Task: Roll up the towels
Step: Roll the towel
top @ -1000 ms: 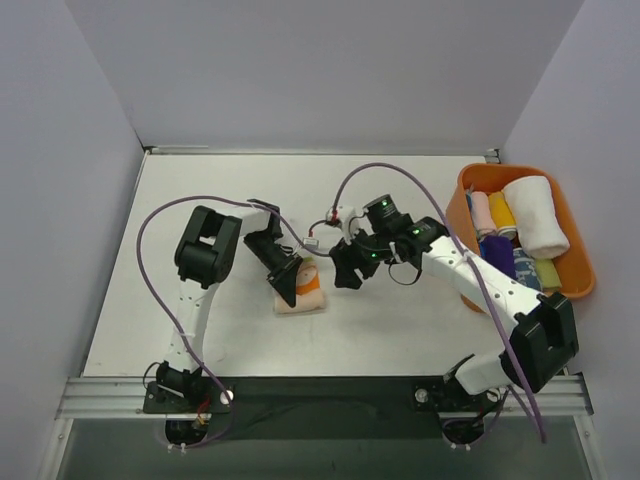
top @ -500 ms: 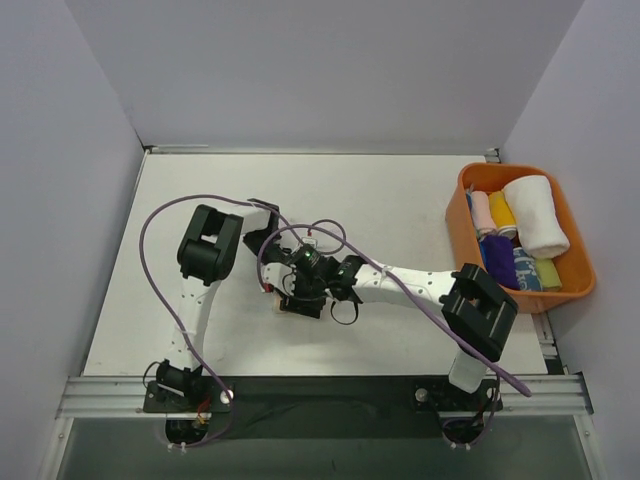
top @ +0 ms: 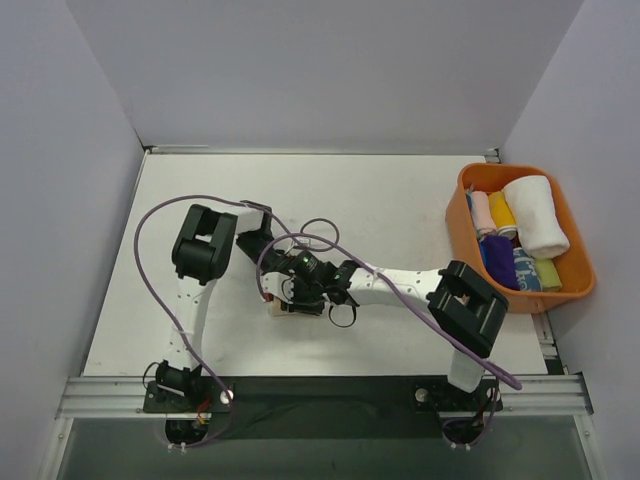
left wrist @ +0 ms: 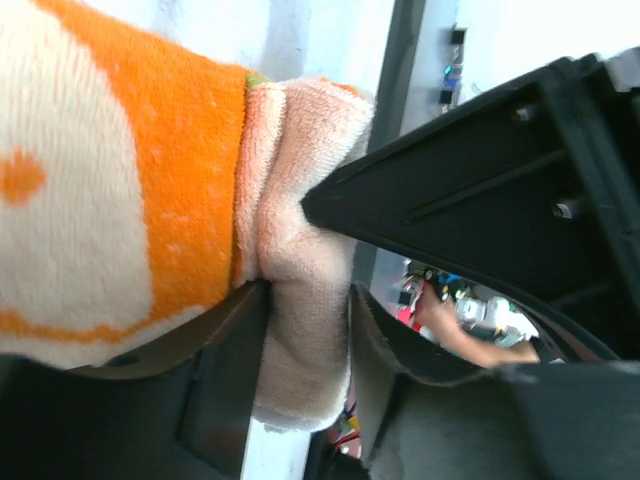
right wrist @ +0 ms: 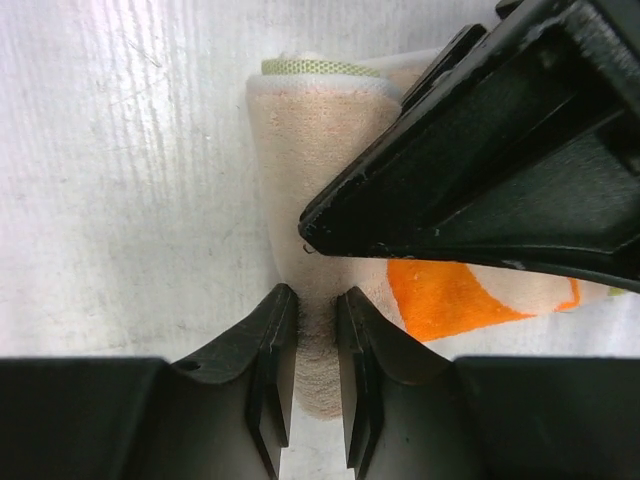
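Cream towel (left wrist: 110, 200): orange-blotched, fills the left side, its end bunched into a fold.
Left gripper (left wrist: 305, 320): dark fingers (left wrist: 225, 390) flank that fold, touching it on both sides.
Black angular body (left wrist: 480, 190): its tip presses the fold from the right.

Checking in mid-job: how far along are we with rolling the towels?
Done: the orange bin holds a large white roll and small coloured rolls. In hand: the cream towel with orange blotches lies on the table, its end pinched by the right hand while the left hand opens around it. Left: finishing that roll, whose tightness the arms hide, then probably binning it.
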`<state>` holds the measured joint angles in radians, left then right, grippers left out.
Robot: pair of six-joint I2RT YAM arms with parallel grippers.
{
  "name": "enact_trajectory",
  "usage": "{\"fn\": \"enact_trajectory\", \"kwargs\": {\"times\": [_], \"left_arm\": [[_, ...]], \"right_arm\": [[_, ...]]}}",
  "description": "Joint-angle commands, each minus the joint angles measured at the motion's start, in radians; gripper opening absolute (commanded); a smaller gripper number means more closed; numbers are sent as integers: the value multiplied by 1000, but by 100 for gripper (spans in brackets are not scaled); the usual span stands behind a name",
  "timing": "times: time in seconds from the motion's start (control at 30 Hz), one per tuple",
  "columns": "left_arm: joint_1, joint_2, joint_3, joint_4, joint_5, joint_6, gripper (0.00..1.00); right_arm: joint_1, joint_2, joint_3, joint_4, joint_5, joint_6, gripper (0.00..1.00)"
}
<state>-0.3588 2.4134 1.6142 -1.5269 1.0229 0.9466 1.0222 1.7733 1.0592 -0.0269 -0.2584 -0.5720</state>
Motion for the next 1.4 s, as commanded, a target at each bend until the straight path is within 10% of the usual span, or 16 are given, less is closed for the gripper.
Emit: {"fn": "enact_trajectory", "kwargs": {"times": [0.0, 0.53, 0.8, 1.07, 1.37], "left_arm": [[38, -46, -39, 183, -104, 66, 52], [454, -534, -377, 554, 98, -157, 59], [468, -1006, -713, 769, -10, -69, 61], [94, -1420, -999, 994, -303, -22, 70], [-336, -1355, -1067, 1246, -629, -38, 74]], "right_arm": [[-7, 49, 18, -197, -140, 72, 0], [-201, 242, 242, -521, -561, 273, 0], [-254, 400, 421, -651, -737, 276, 0], [-284, 572, 558, -731, -850, 320, 0], [-298, 655, 633, -745, -874, 368, 0]]}}
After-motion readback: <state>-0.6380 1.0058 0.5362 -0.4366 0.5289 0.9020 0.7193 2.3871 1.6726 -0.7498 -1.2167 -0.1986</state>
